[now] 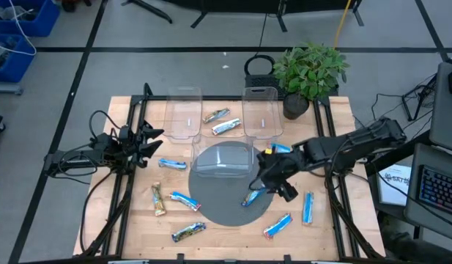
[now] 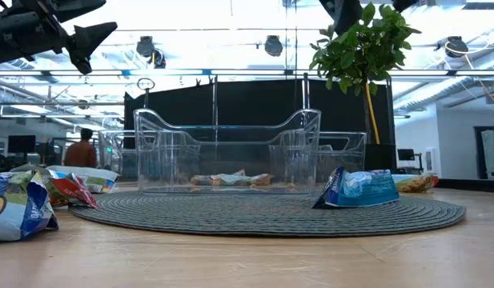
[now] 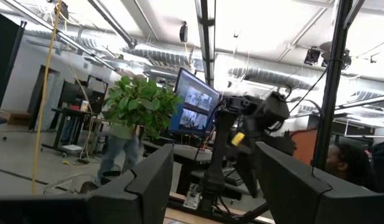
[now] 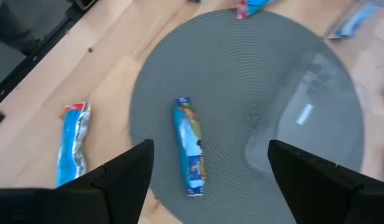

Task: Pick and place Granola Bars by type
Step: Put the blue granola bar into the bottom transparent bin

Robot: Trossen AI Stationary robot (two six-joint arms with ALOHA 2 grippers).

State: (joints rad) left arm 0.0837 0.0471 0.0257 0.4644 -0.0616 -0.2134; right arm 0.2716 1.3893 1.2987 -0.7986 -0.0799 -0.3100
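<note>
Foil-wrapped Granola Bars (image 1: 253,197) scattered flat

Lighting: bright and even over the table (image 1: 138,220); shadows under the arms are soft and short.

Low view: ceiling lights behind blow out to white glare across the upper part. Nearest wrapper (image 2: 18,208) at the edge is large and out of focus; the clear bin (image 2: 226,152) shows pale highlights along its rims.

Left wrist view: backlit, own fingers (image 3: 142,186) nearly black.

Right wrist view: soft motion blur over the round mat (image 4: 254,93).
</note>
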